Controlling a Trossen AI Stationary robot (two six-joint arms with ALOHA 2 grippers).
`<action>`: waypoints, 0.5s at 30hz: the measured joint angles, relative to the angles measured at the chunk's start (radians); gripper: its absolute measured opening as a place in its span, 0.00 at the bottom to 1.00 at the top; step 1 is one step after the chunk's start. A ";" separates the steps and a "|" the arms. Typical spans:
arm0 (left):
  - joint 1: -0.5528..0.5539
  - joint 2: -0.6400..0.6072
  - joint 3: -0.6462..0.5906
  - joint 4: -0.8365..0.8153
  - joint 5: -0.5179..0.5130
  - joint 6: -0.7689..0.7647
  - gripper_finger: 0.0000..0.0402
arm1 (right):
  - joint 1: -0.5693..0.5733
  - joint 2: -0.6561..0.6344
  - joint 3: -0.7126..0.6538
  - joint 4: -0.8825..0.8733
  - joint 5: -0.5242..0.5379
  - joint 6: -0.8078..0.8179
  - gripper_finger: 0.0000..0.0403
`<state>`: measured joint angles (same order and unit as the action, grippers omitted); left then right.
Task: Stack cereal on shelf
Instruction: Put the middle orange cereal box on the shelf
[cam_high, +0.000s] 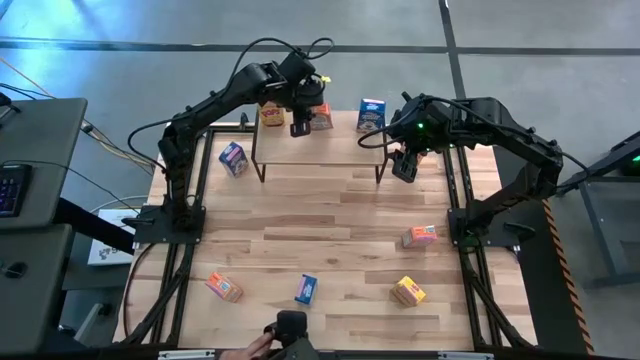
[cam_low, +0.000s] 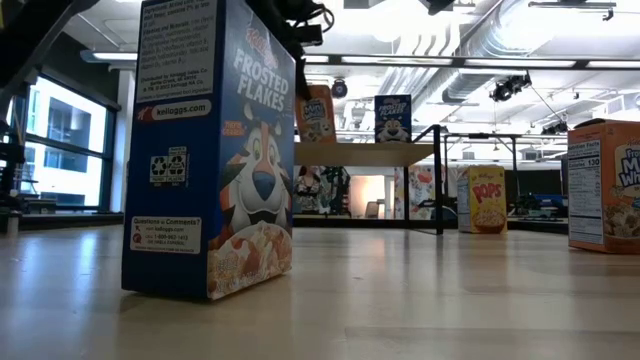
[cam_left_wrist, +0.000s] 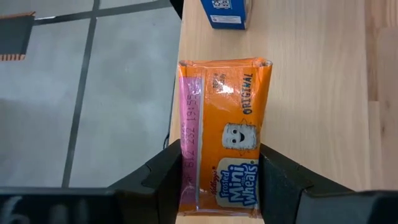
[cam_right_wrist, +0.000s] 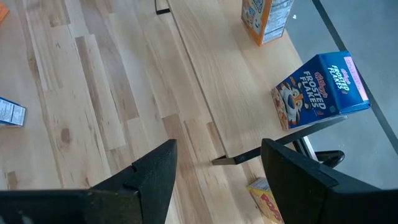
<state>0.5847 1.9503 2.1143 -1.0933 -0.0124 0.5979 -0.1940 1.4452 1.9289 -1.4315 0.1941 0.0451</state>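
Step in hand: placing. My left gripper (cam_left_wrist: 221, 186) is over the back edge of the shelf (cam_high: 330, 150), fingers (cam_left_wrist: 163, 180) opening on both sides of an orange Mini-Wheats box (cam_left_wrist: 225, 134). The box sits at the plank's back edge, with a blue Frosted Flakes box (cam_high: 371, 115) standing farther along the plank.

My right gripper (cam_right_wrist: 217, 174) waits by the shelf's right end, jaws part open, holding nothing.

Still on the table (cam_high: 340, 225): a blue box (cam_high: 233, 158) left of the shelf, plus four loose boxes in the foreground, among them a yellow one (cam_high: 408, 291).

Next, in my judgement: confirm the box rests fully on the plank, then finish opening and lift straight off without tipping it.
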 joint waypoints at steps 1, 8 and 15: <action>-0.002 0.006 0.000 0.000 0.000 -0.001 0.40 | 0.000 0.000 0.000 0.000 0.000 0.000 0.56; -0.004 0.020 0.000 0.011 -0.051 -0.002 0.41 | 0.000 0.000 0.000 0.000 0.000 -0.010 0.56; -0.003 0.022 0.000 0.020 -0.056 0.007 0.41 | 0.000 0.000 0.000 0.000 0.004 -0.023 0.56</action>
<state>0.5815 1.9724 2.1147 -1.0737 -0.0685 0.6046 -0.1940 1.4452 1.9289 -1.4319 0.1983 0.0219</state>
